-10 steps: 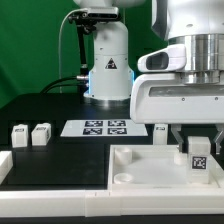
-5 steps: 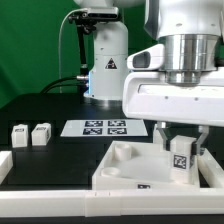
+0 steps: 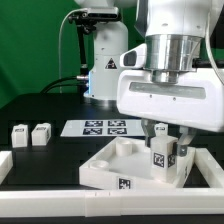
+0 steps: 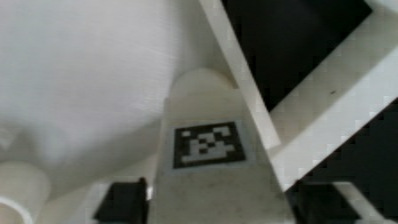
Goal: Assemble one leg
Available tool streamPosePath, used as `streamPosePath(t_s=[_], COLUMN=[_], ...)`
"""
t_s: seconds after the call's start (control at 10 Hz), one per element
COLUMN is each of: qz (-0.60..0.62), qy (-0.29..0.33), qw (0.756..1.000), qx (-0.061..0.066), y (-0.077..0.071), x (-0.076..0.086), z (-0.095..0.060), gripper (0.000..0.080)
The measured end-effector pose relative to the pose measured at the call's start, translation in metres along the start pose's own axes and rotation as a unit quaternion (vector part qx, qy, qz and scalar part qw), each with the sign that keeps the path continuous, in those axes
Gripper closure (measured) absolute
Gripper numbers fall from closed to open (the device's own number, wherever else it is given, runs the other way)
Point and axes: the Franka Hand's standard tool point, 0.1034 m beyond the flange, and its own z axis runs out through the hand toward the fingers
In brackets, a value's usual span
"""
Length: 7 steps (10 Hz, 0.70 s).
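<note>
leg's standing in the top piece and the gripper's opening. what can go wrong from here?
1. The leg stands in the near right corner of the square top, but its lower end is hidden, so it may miss the socket and jam.
2. The gripper is opening around its upper end; side load could tilt it.
3. The top lies loose on the table; a push could slide it toward the spare legs.

Four legs (image 3: 163, 156) (image 3: 19, 136) (image 3: 41, 134), one tabletop (image 3: 120, 165), one marker board (image 3: 104, 127).
</note>
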Motion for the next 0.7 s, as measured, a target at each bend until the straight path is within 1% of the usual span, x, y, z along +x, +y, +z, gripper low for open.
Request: streamPosePath(t_s=[0.1,0.2,0.7], qz=[0.000,0.000,0.000], qy=[0.000,0.000,0.000], qw=[1.000,1.000,1.000], qx=[0.000,0.000,0.000], y=[0.0001,0.0000,0.0000], x=[0.0000,-0.0001,0.0000], z=[0.0001,0.0001,0.0001], gripper=[0.0268,0.0175,0.0150])
